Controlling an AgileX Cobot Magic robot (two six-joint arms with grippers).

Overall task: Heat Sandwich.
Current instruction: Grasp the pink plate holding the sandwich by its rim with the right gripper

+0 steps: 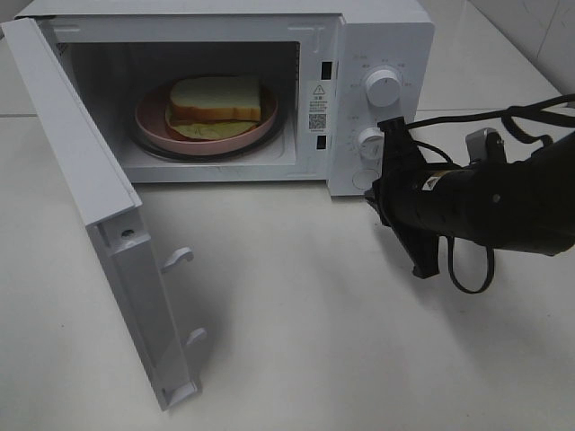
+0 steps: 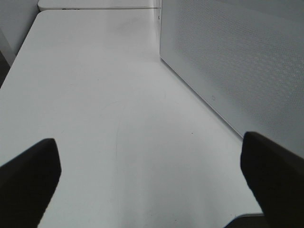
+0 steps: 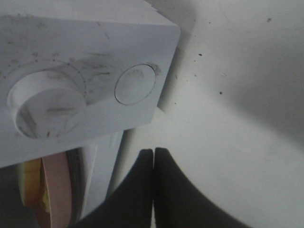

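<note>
The sandwich (image 1: pixel 216 99), pale bread with a yellowish filling, lies on the round pink plate (image 1: pixel 153 121) inside the open microwave (image 1: pixel 382 36). My right gripper (image 1: pixel 375 190) is shut and empty, just in front of the control panel's lower right corner. The right wrist view has its black fingertips (image 3: pixel 153 180) pressed together below the round button (image 3: pixel 135 84) and a dial (image 3: pixel 45 107), with the plate's edge (image 3: pixel 59 190) and a sliver of sandwich (image 3: pixel 29 183) beside them. My left gripper (image 2: pixel 152 190) is open over bare table; the exterior view does not show it.
The microwave door (image 1: pixel 90 206) swings out wide to the left, its latch hooks (image 1: pixel 178 259) pointing into the table space. Two dials (image 1: pixel 384 87) sit on the panel. A perforated white part of the microwave (image 2: pixel 237 61) stands beside my left gripper. Cables (image 1: pixel 467 269) trail from the right arm.
</note>
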